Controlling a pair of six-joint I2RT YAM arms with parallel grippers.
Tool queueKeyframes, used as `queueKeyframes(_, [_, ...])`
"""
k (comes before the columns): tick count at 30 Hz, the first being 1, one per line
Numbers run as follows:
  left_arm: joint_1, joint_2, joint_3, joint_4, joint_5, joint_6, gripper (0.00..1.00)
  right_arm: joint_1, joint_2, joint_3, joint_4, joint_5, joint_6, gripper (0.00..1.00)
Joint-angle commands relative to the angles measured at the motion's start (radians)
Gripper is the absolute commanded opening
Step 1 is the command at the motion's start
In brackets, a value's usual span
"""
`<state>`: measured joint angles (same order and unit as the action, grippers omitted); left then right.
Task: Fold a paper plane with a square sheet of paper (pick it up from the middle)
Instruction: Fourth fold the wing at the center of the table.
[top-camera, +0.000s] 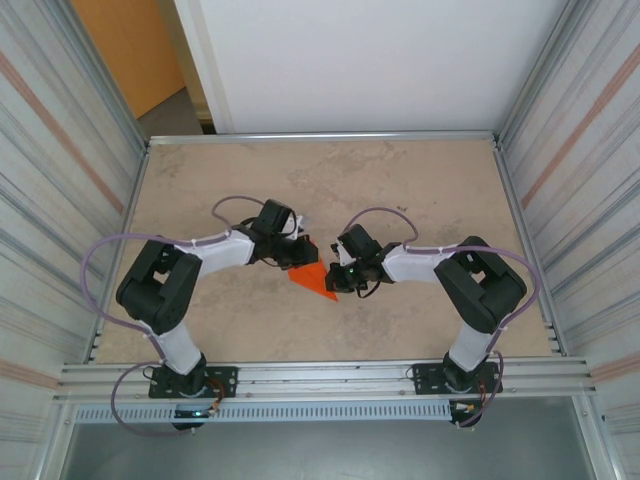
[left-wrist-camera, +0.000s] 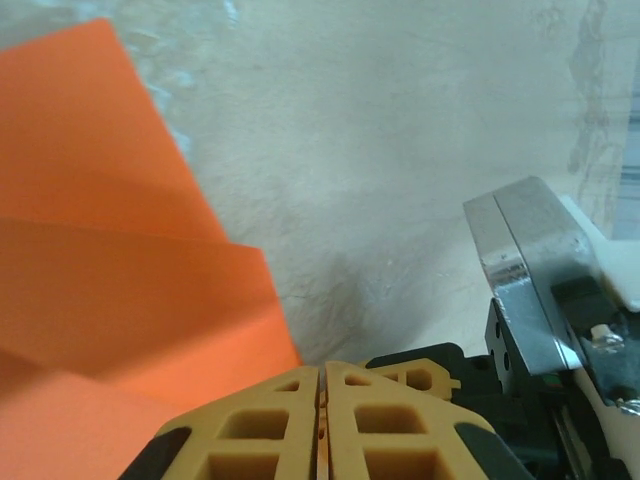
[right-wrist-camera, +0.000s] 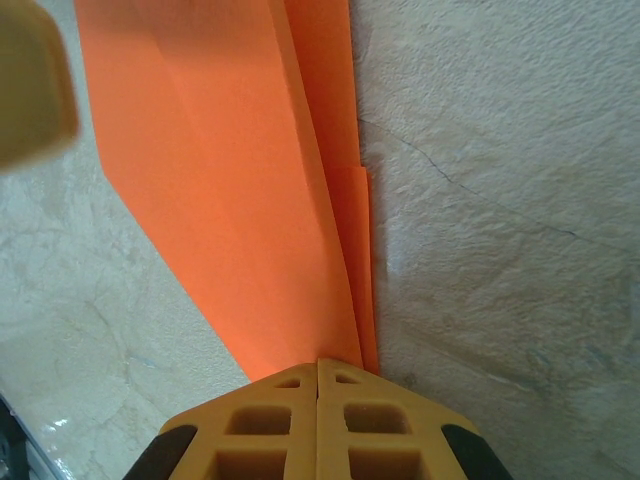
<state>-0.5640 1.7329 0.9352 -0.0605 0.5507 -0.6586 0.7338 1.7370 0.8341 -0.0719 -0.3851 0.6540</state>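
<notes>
The left gripper (top-camera: 296, 261) reaches in from its side with its fingers (left-wrist-camera: 270, 420) slightly apart; in its wrist view a thin orange line runs down the gap between them, but they hold nothing as they move above the paper plane (top-camera: 314, 279). The plane sits at the middle of the surface (top-camera: 400, 190), between the 2 arms, already creased into a narrow pointed shape with layered flaps (right-wrist-camera: 230, 200). The right gripper (top-camera: 337, 277) meets it from the other side, fingers (right-wrist-camera: 370, 430) closed on the narrow end where the folds converge. Pinching from this side probably keeps the layers flat while a crease is set. From above the fingers cover the held edge, so I cannot tell how deep the grip goes. A blurred yellow block (right-wrist-camera: 30, 90) in the right wrist view is likely a left finger
</notes>
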Motion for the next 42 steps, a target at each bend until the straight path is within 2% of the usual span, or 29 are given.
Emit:
queueKeyframes(1, [-0.016,0.029,-0.035,0.113,0.04,0.029,0.12,0.01,0.046,-0.027,-0.081,0.051,0.031,0.04])
queueKeyframes(5, [-0.018,0.078,-0.063,0.205,0.081,0.021,0.12,0.012,0.041,-0.034,-0.079,0.046,0.04,0.04])
queueKeyframes(18, [0.025,0.157,-0.124,0.27,0.007,0.009,0.12,0.014,0.069,-0.05,-0.159,0.076,0.076,0.03])
queueKeyframes(28, [0.131,0.173,-0.039,0.073,-0.09,0.076,0.11,0.015,0.101,-0.08,-0.239,0.123,0.099,0.02])
queueKeyframes(42, [0.313,0.237,0.082,-0.04,-0.136,0.109,0.1,0.016,0.079,-0.095,-0.222,0.126,0.114,0.02])
